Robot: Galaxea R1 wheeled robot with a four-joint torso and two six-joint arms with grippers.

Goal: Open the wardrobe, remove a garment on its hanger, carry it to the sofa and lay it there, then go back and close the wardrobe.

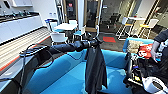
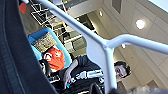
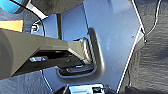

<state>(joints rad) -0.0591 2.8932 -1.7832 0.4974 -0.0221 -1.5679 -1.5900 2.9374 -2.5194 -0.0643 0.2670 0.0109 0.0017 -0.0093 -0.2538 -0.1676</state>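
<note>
My left arm reaches out from the left over the blue sofa (image 1: 62, 73). At its end my left gripper (image 1: 96, 41) is shut on the white hanger (image 2: 100, 47). The black garment (image 1: 95, 67) hangs from it, long and limp, above the sofa seat; its hem is near the cushion. Whether it touches the seat I cannot tell. In the left wrist view the hanger's bars run close across the picture, and the garment's dark cloth (image 2: 15, 62) lies along one side.
A person (image 1: 160, 45) with a control rig stands at the right, beside an orange-red cushion (image 1: 145, 50) on the sofa's far part. White tables and chairs (image 1: 65, 27) stand behind the sofa. A counter (image 1: 17, 25) runs along the left wall.
</note>
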